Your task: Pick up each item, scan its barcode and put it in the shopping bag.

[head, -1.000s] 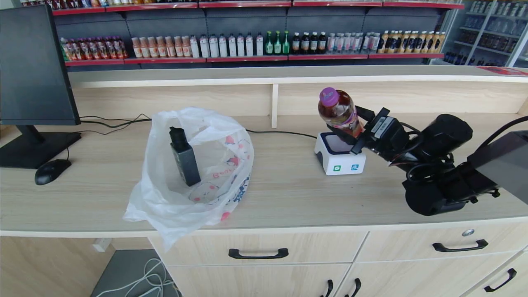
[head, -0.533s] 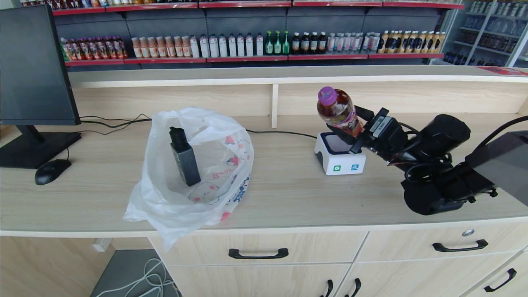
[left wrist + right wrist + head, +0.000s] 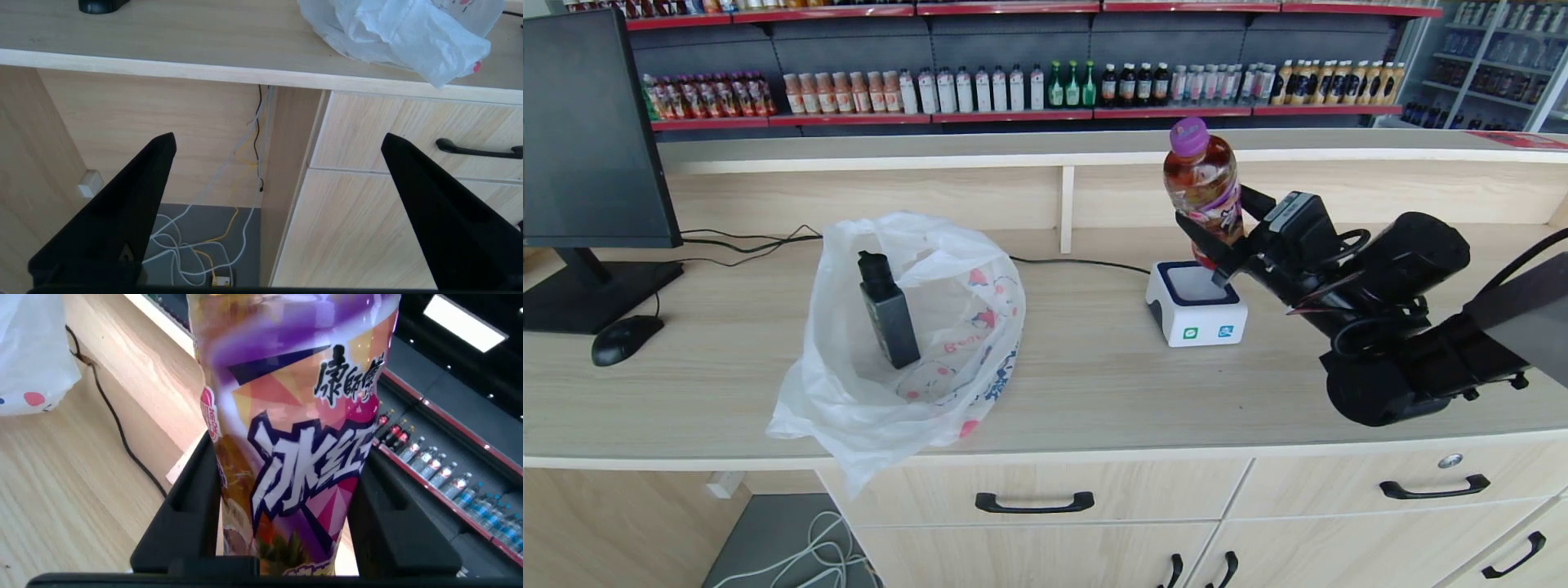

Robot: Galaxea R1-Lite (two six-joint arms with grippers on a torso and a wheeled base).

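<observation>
— What has changed on the counter point(image 3: 1094, 384) in the last second?

— The bag point(image 3: 964, 327) has not shifted. It sits left of the middle, and its near fold hangs over the front edge. The scanner point(image 3: 1196, 314), right of the middle, is where it was. The move belongs to the right gripper point(image 3: 1217, 237): it has risen and carried the bottle point(image 3: 1205, 175) with it. A moment ago the bottle leaned low over the scanner's window. Now it stands nearly upright and still just above the scanner, a little toward the back edge.

— And for the task?

— The lift suggests the scan is done, though nothing in view confirms a read. If so, what is left for this bottle is the carry leftward to the bag, where a dark item point(image 3: 888, 310) already stands.

— How does the bottle sit in the gripper?

— The fingers point(image 3: 192, 498) clamp the labelled lower body from both sides. The cap point(image 3: 1188, 135) points up, and the upper half stands free above the grip. The hold looks square, not skewed.

— The other one?

— The left gripper point(image 3: 278, 212) hangs below the front edge, facing the cabinet. Its fingers are spread wide with nothing between them.
</observation>
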